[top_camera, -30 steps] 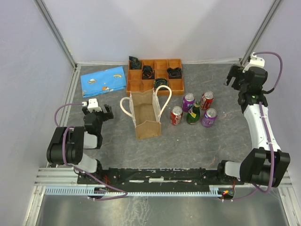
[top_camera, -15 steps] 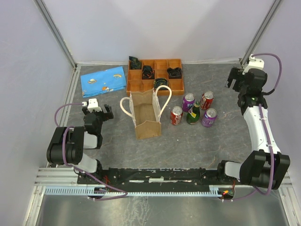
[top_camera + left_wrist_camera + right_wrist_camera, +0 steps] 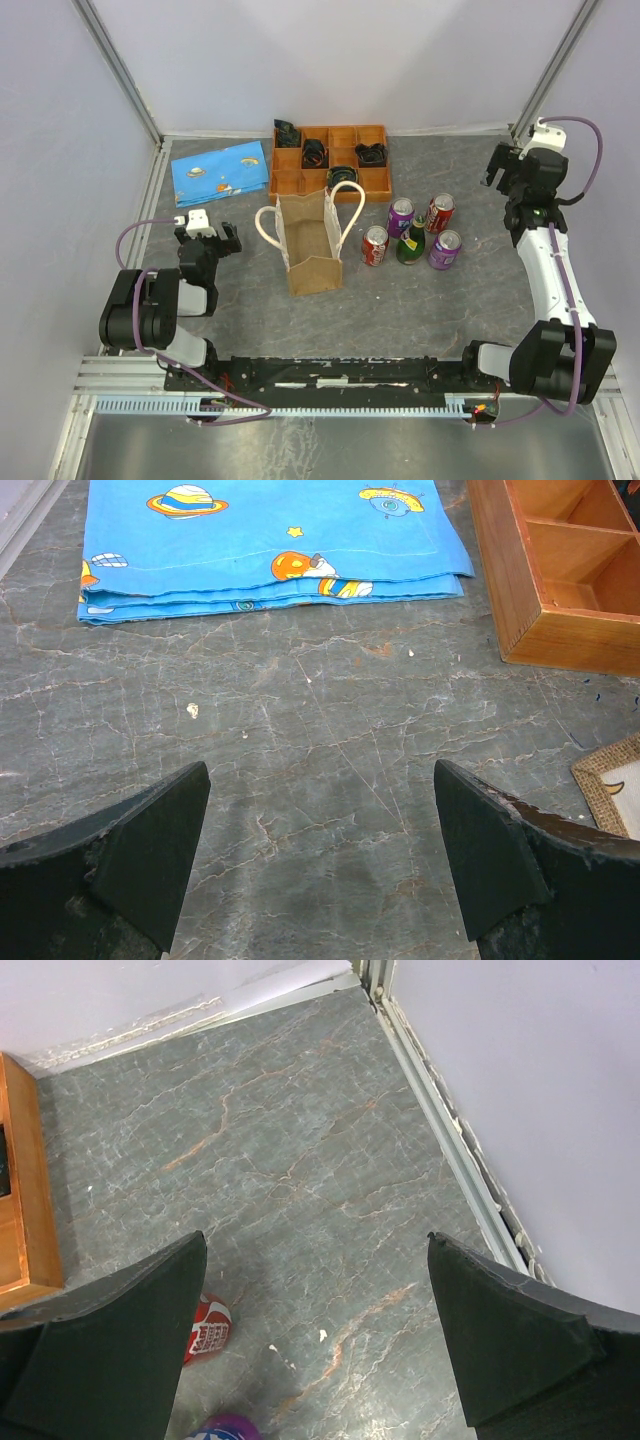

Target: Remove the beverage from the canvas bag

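The tan canvas bag stands open in the middle of the table, its two cream rope handles up. I see no beverage inside it from the top view. To its right stand a red can, a purple can, a green bottle, a second red can and a second purple can. My left gripper is open and empty, left of the bag, over bare table. My right gripper is open and empty at the far right, beyond the cans.
An orange-brown wooden compartment tray with dark items sits behind the bag. A folded blue patterned cloth lies at the back left. The bag's corner shows at the left wrist view's right edge. Cage rails border the table.
My right gripper has drifted slightly to the right. The left arm, the bag and the drinks have not moved.
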`<state>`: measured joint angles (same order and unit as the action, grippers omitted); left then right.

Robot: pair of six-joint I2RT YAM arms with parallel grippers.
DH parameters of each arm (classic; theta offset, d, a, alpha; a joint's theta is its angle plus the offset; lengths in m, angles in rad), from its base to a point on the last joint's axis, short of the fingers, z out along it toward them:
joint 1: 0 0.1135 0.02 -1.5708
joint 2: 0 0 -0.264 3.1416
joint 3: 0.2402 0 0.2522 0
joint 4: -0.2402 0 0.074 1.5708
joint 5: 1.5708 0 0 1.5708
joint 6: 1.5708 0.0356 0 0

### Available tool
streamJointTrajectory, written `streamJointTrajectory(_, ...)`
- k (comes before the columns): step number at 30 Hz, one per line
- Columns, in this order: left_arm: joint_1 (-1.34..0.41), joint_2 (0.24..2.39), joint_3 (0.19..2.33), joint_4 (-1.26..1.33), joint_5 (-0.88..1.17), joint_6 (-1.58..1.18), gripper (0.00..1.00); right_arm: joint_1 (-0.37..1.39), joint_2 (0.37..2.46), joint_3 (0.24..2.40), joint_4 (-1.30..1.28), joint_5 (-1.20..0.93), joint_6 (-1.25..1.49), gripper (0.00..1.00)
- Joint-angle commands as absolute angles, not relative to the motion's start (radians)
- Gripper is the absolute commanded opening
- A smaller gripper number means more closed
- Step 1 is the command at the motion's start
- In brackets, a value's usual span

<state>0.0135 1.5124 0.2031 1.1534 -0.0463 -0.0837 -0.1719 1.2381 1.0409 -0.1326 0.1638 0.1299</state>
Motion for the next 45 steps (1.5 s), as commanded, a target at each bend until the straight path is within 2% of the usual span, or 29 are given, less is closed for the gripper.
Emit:
streamJointTrajectory(1, 0.009, 1.52, 0.229, 1.19, -0.051, -0.04, 0.99, -0.169, 1.206, 1.042, -0.078, 0.196, 0.141, 0.99)
streamJointTrajectory(45, 0.009, 1.519, 0.229, 1.191, -0.051, -0.039, 0.99, -0.159, 1.204, 1.025, -0.06, 0.253, 0.152, 0.99)
